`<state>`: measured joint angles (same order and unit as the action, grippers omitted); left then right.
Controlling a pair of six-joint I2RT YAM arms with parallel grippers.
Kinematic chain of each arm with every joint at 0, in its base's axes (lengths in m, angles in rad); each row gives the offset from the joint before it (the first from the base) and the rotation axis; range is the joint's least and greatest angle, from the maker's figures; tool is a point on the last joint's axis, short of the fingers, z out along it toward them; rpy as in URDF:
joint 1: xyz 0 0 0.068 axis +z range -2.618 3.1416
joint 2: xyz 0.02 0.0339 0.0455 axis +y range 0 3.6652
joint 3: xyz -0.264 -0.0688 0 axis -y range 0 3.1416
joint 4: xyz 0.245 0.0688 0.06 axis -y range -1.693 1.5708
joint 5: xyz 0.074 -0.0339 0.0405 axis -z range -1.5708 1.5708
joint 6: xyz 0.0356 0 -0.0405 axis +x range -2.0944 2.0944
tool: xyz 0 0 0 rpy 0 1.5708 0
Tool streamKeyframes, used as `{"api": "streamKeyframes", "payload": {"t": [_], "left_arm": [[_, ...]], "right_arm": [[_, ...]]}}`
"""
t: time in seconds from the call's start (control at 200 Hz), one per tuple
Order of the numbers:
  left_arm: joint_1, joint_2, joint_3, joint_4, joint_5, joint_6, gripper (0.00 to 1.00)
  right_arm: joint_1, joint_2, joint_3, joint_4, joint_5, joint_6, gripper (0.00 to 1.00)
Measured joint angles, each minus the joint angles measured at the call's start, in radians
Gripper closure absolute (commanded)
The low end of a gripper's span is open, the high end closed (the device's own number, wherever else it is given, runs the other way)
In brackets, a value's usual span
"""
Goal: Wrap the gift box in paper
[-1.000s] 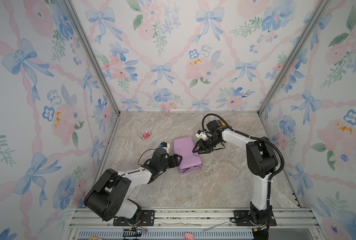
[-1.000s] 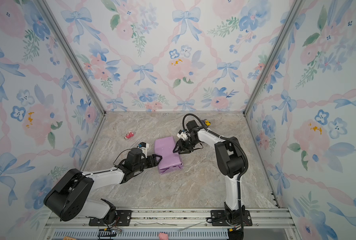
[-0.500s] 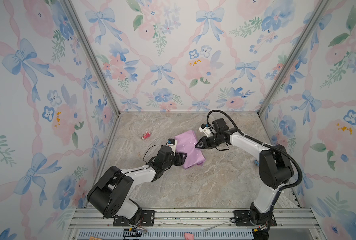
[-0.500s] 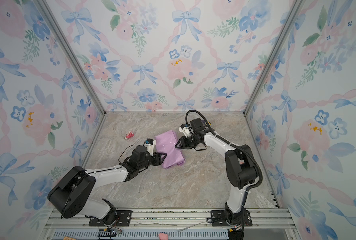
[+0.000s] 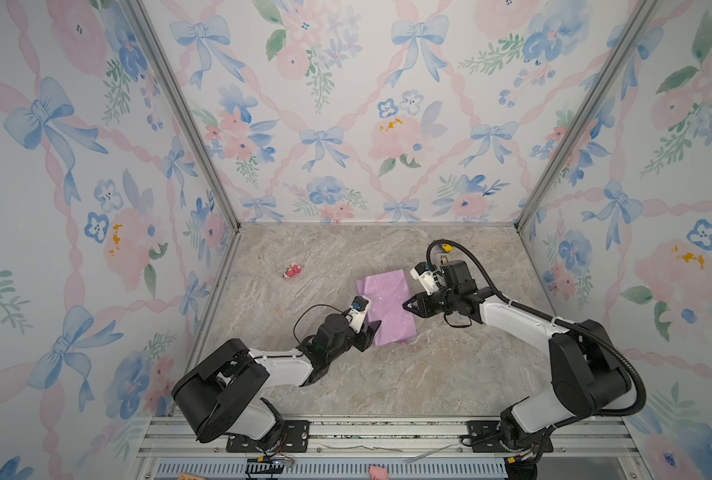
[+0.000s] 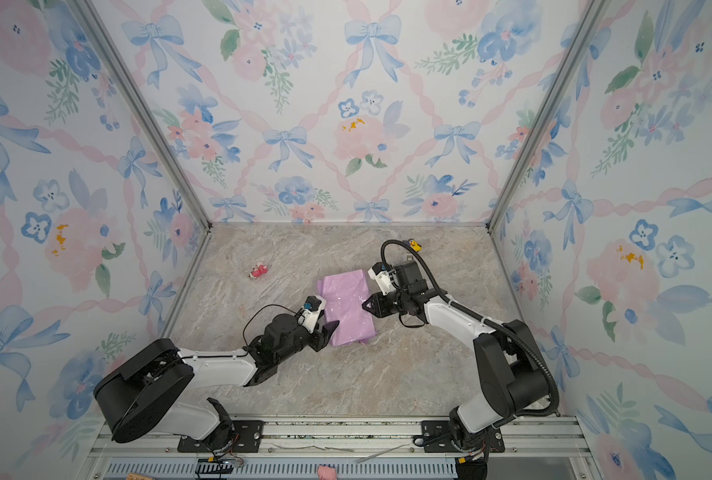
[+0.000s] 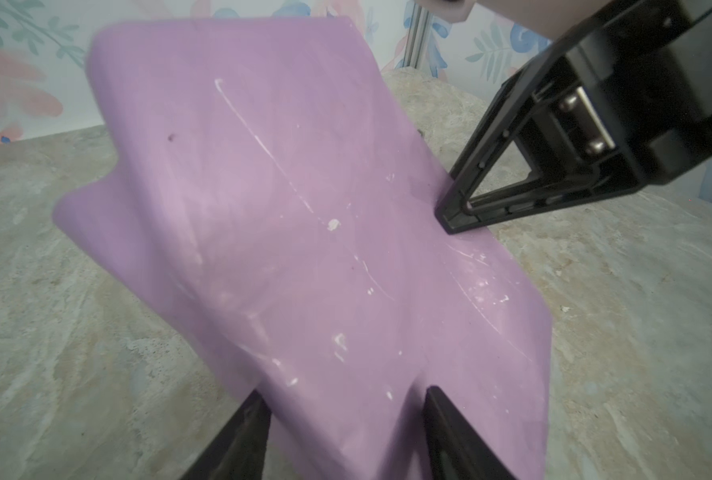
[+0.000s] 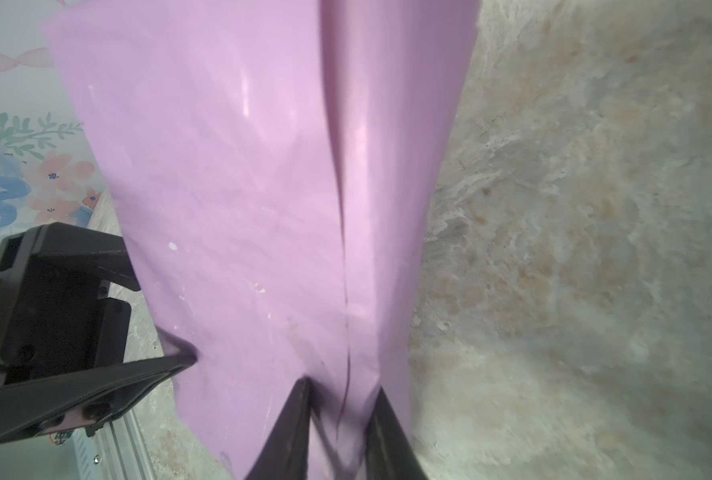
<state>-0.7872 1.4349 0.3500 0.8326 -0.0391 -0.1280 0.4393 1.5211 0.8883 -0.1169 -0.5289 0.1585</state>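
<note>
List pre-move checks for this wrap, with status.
1. Right gripper pinching the paper edge: ok, fingers closed on it.
2. Left gripper holding: cannot tell; fingers straddle the paper, apart.
3. Box covered: ok, none of it shows in any view.
4. Flat seam: not ok, the overlap stands proud.
5. End opposite the left gripper folded shut: not ok, paper flares loose.
6. Small pink thing clear of the paper: ok, lies apart on the table.

Lilac paper (image 8: 242, 187) between right claw's (image 8: 342, 390) jaws
</note>
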Motion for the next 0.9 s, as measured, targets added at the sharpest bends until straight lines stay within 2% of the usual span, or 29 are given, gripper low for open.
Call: {"api": "streamKeyframes", "payload": {"t": [0.275,0.415,0.505,0.66,0.745,0.835,0.9], "left_arm": [[-0.105,0.0,-0.096,0.138,-0.101,0.108,0.39],[-0.132,0.0,-0.122,0.177,-0.129,0.121,0.36],[-0.152,-0.004,-0.141,0.198,-0.134,0.121,0.33],[-0.191,-0.03,-0.195,0.208,-0.15,0.12,0.31],[-0.203,-0.053,-0.222,0.209,-0.162,0.108,0.29],[-0.206,-0.102,-0.247,0.208,-0.175,0.089,0.22],[-0.203,-0.132,-0.247,0.21,-0.19,0.069,0.21]], "right_arm": [[0.057,-0.169,-0.185,0.118,0.084,-0.021,0.77],[0.086,-0.255,-0.273,0.145,0.105,-0.011,0.72],[0.1,-0.306,-0.322,0.144,0.107,-0.002,0.65],[0.107,-0.397,-0.391,0.125,0.115,0.022,0.63],[0.107,-0.448,-0.412,0.108,0.12,0.036,0.55],[0.106,-0.499,-0.417,0.101,0.135,0.055,0.4],[0.098,-0.513,-0.411,0.107,0.145,0.084,0.36]]}}
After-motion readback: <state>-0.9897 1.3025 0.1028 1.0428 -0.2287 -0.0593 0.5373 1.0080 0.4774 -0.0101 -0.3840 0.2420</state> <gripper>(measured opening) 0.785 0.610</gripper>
